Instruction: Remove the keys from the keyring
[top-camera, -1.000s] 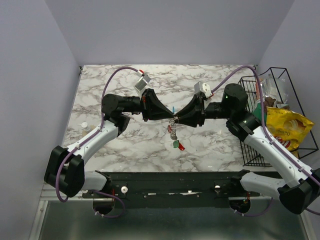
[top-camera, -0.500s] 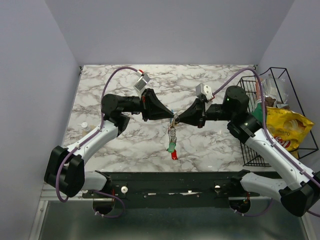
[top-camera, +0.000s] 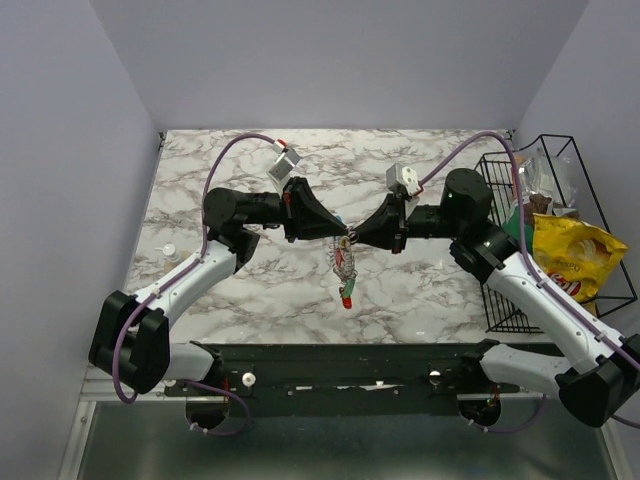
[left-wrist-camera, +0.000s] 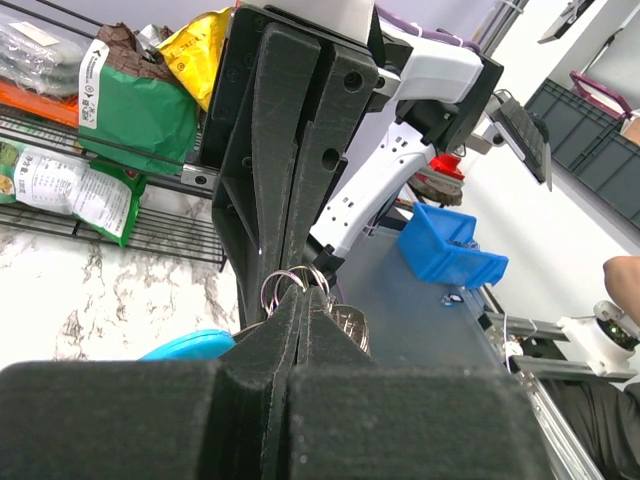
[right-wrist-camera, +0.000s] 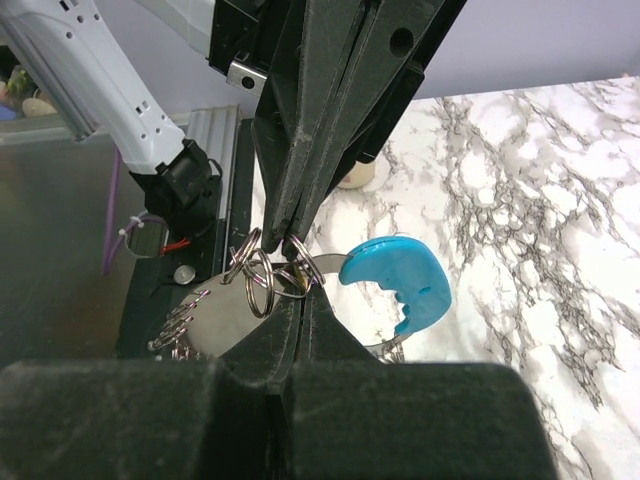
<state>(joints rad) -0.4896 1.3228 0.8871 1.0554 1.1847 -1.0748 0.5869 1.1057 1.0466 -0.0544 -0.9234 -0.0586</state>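
Note:
Both grippers meet tip to tip above the middle of the marble table (top-camera: 250, 290). My left gripper (top-camera: 343, 233) (left-wrist-camera: 297, 291) is shut, with thin wire split rings (left-wrist-camera: 292, 277) poking out of its tips. My right gripper (top-camera: 352, 238) (right-wrist-camera: 301, 300) is shut on the keyring (right-wrist-camera: 400, 280), whose bright blue crescent and metal band stick out to the right. Small split rings (right-wrist-camera: 256, 278) and a flat metal tag (right-wrist-camera: 205, 322) hang at its left. The keys (top-camera: 346, 292), with red and green heads, dangle below the two grippers.
A black wire basket (top-camera: 500, 300) with snack bags, among them a yellow one (top-camera: 578, 255), stands at the table's right edge. A small white cap (top-camera: 168, 250) lies near the left edge. A blue bin (left-wrist-camera: 450, 250) sits beyond the table.
My right gripper has closed and shifted slightly left against the left gripper's tips. The bunch of keys has swung in and now hangs in a tighter cluster beneath them.

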